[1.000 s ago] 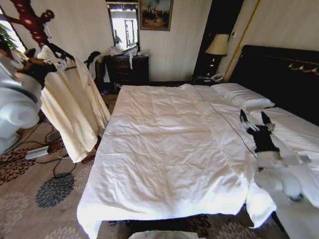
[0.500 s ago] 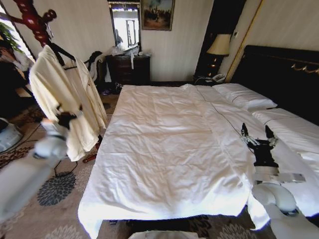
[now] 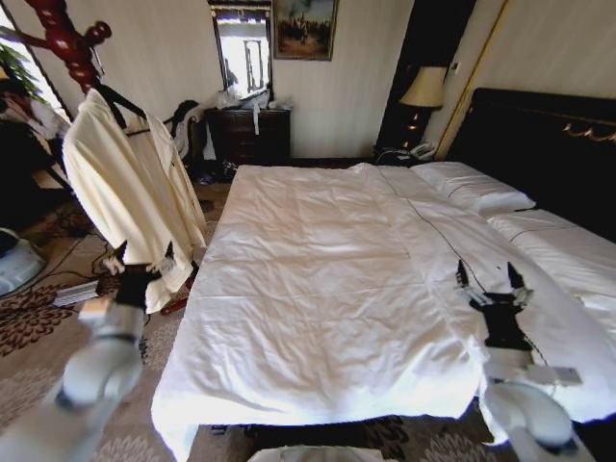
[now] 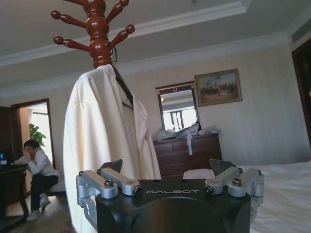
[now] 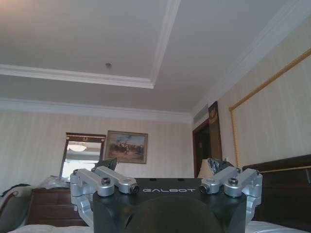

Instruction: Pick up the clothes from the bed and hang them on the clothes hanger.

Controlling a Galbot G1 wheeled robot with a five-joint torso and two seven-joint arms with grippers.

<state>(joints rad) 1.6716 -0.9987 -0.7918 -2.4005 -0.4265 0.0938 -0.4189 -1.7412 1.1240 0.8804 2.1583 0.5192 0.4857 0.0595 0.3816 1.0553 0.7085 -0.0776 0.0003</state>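
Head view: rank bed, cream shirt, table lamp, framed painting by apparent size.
1. Large bed with white duvet
2. Pale cream-yellow long-sleeved shirt on the black hanger
3. Framed painting and cream-shaded table lamp: look alike, and the painting is cropped, so unranked.

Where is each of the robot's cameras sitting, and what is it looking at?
Head view: looks down over the bed; left gripper and right gripper show, both open.
Left wrist view: faces the shirt on the coat stand, over its own fingers.
Right wrist view: faces the ceiling and painting.
Shared: painting, dresser.
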